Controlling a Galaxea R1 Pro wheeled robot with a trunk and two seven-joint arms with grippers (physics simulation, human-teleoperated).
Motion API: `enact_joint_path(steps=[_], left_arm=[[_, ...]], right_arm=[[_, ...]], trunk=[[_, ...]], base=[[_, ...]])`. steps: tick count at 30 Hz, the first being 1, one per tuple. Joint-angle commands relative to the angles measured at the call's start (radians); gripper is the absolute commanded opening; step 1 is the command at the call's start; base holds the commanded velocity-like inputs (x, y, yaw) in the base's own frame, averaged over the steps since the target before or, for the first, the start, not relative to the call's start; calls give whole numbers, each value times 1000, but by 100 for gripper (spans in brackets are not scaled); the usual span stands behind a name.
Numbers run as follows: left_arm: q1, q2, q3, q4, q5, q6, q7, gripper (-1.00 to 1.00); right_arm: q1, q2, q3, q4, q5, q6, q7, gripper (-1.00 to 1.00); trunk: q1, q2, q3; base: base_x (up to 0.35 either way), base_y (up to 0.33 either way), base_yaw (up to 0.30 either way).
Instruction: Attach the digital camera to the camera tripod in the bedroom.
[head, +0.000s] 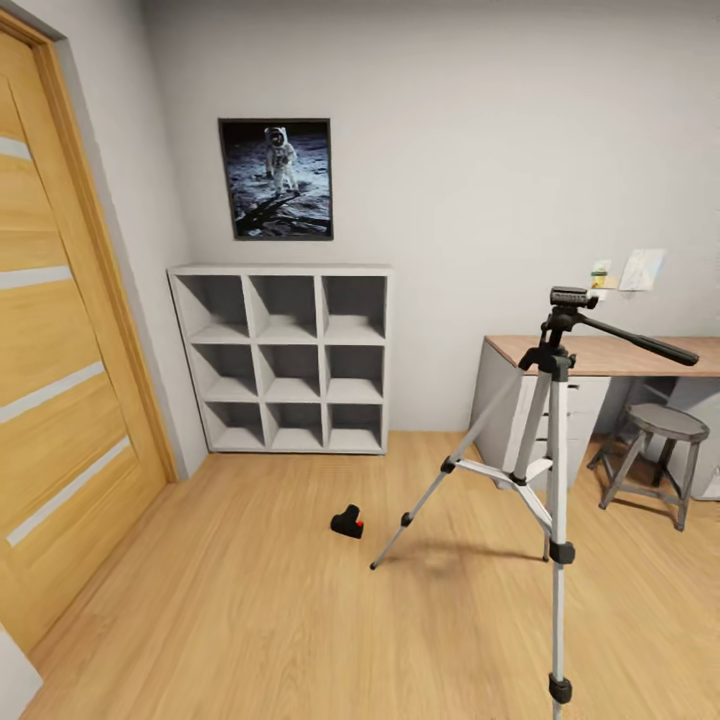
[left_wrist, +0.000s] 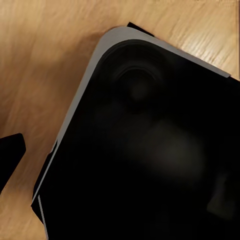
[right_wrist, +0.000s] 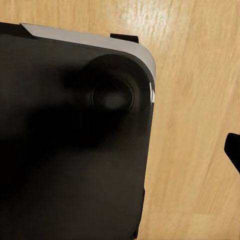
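Two things matter in this bedroom, and both sit ahead of the robot on the light wood floor (head: 230, 620). At far left is a wood door (head: 60, 380); next, a grey cube shelf (head: 285, 358) stands against the wall under an astronaut poster (head: 276, 178). The digital camera (head: 348, 521) lies on the floor in front of that shelf, red dot showing, well apart from the camera tripod (head: 553, 440), which stands upright to its right with its pan handle pointing toward the table (head: 610, 354) and a round stool (head: 660, 455). Both wrist views look down past the robot's dark base (left_wrist: 150, 150) at bare floor; only a dark tip shows at each picture's edge, so whether either claw is spread or pressed together cannot be told. The step in hand appears to be the approach: driving up to the camera squarely, stopping short of the tripod's near leg, would leave room to reach down. No brand, label or legible writing can be made out.
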Motion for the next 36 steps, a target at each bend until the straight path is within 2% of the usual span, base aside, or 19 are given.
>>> enact_joint_path(steps=[1, 17, 36], left_arm=[[1, 0, 1, -2, 2, -1, 1, 100], [0, 1, -1, -2, 1, 4, -1, 100], [0, 1, -1, -2, 1, 5, -1, 100]], right_arm=[[0, 0, 1, -1, 9, -1, -2, 100], [0, -1, 3, -1, 10, 0, -1, 100], [0, -1, 3, -1, 10, -2, -7, 100]], trunk=[[0, 0, -1], [0, 0, -1], [0, 0, -1]], base=[[121, 0, -60], [296, 16, -7], [322, 111, 0]])
